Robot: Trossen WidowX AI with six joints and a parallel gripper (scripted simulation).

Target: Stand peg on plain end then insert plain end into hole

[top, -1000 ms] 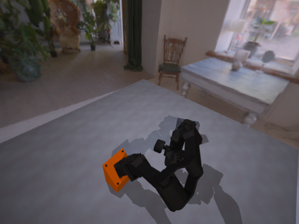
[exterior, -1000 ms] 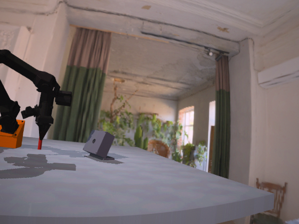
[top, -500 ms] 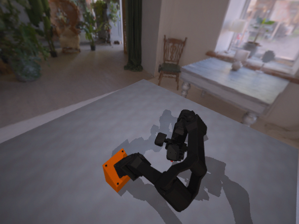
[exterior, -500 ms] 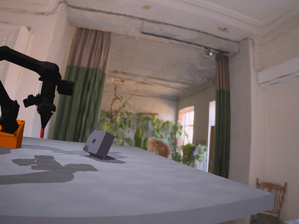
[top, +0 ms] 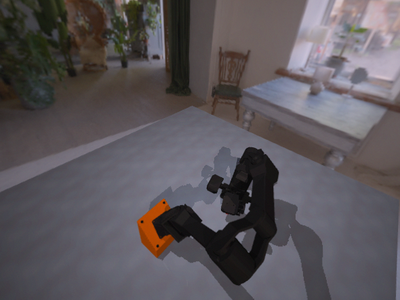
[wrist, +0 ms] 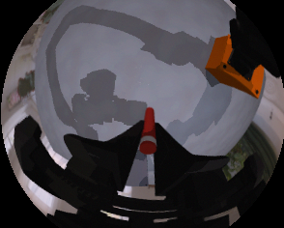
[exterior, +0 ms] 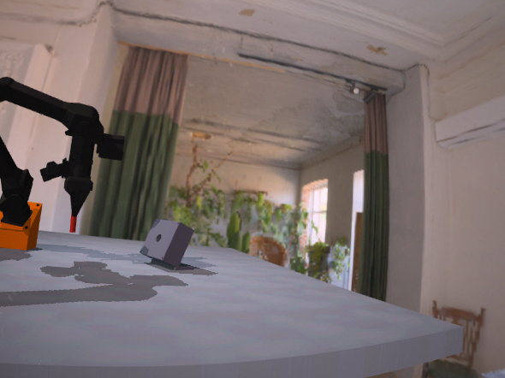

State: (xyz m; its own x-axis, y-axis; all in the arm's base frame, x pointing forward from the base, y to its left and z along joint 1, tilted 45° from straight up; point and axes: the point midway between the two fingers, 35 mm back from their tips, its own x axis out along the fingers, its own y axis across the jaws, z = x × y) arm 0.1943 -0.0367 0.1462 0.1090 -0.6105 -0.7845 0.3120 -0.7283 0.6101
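Observation:
The red peg is upright in my gripper, its plain end pointing down. The gripper is shut on the peg's upper part, and the white band is at the top, near the fingers. The peg's lower end hangs above the table. In the top view the gripper hides the peg. The grey sloped panel stands apart from the peg, with one dark hole in its tilted face. In the top view the arm hides most of the panel.
The orange base block carries the arm. It stands to the left of the panel in the exterior view. Shadows of the arm lie across the table. Part of the panel shows between the fingers in the wrist view.

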